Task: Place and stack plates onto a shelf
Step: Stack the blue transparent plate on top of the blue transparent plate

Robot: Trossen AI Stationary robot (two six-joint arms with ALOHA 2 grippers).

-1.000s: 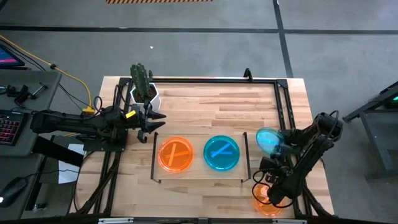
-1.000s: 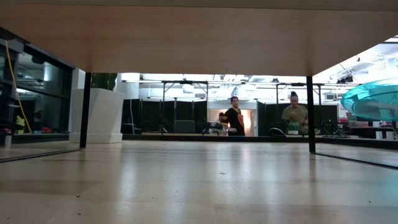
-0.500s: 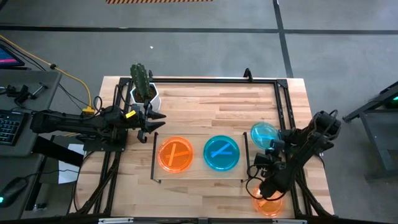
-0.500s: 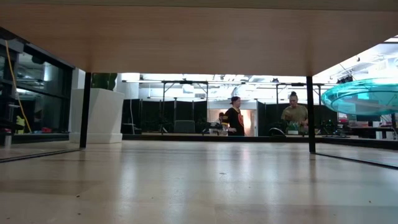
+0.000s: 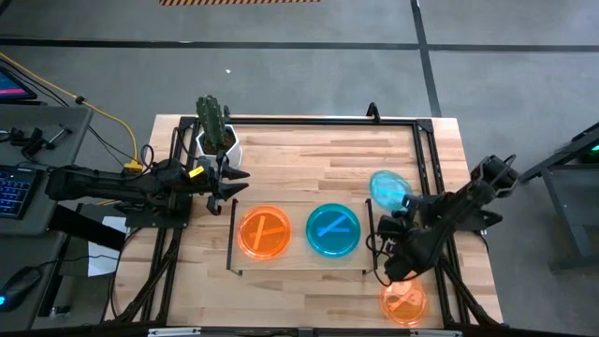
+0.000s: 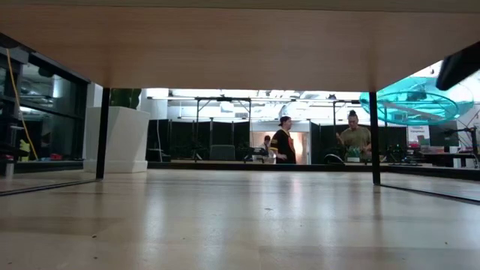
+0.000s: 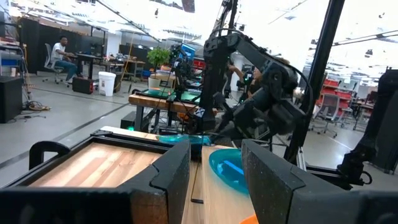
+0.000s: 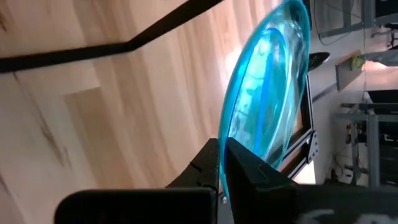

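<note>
A: Right gripper (image 5: 404,200) first. Jaws?

B: Pinched tight on the rim of a teal plate (image 5: 388,188). The right wrist view shows the two dark fingers (image 8: 245,168) clamped on the plate's edge, with the plate (image 8: 267,93) tilted steeply on its side above the wood.

A: Where is it over the table?

B: Lifted clear, just outside the shelf's right-hand rail, toward the table's right edge. In the low view the teal plate (image 6: 409,101) hangs in the air at the right, above the tabletop.

A: Arm pose?

B: The right arm comes in from the table's right edge, folded low, forearm angled toward the near edge and the wrist turned back up toward the shelf (image 5: 299,265).

A: What lies closer?

B: An orange plate (image 5: 404,301) flat on the table by the near right corner, apart from the gripper.

A: On the shelf?

B: Two plates side by side, not stacked: an orange one (image 5: 265,232) at the left end, a second teal plate (image 5: 333,229) right of it.

A: Left gripper (image 5: 239,184)?

B: Jaws parted, holding nothing. The left arm lies level across the table's left edge, the gripper hovering beside the cactus pot (image 5: 217,140) near the far left corner.
</note>
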